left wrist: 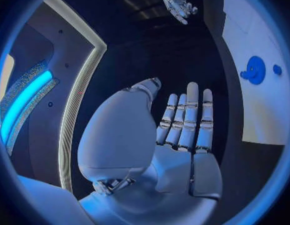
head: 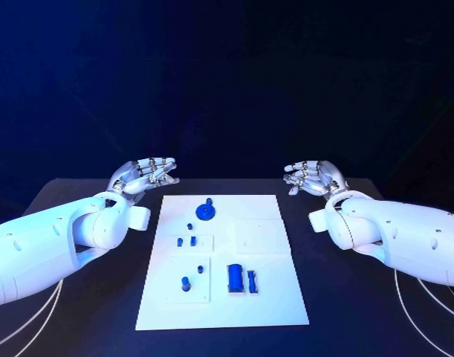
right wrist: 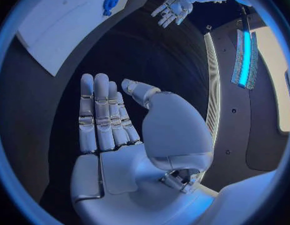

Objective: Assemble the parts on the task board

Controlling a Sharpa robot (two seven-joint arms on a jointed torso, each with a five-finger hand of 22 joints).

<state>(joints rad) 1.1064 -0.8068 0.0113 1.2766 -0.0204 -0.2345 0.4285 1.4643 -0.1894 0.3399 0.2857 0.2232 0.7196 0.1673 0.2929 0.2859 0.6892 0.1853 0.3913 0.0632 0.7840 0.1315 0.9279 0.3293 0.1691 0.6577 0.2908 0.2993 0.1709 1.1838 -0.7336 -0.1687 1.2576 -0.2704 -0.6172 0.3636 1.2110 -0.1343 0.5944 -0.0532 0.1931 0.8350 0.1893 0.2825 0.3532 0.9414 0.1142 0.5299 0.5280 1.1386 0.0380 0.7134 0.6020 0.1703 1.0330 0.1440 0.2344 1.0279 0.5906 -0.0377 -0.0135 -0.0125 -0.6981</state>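
Task board (head: 270,297): white plate, smooth and matt; parts (head: 235,278) of glossy blue plastic. Desk (head: 98,297): black, matt surface. Left hand (head: 144,175) and right hand (head: 314,178): silvery, smooth, lightly glossy metal-like finish.

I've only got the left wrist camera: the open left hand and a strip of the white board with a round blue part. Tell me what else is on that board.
Observer: Head view: at the end of the task board nearest the robot, a wide blue block stands beside a slimmer blue bar.
Operator: Now report the middle of the board.
Observer: A few small blue pieces sit close together on a raised square on the board's left half.
Operator: Give me the right hand.
Observer: The right hand is off the board, past its far right corner, with its fingers apart and nothing in it.
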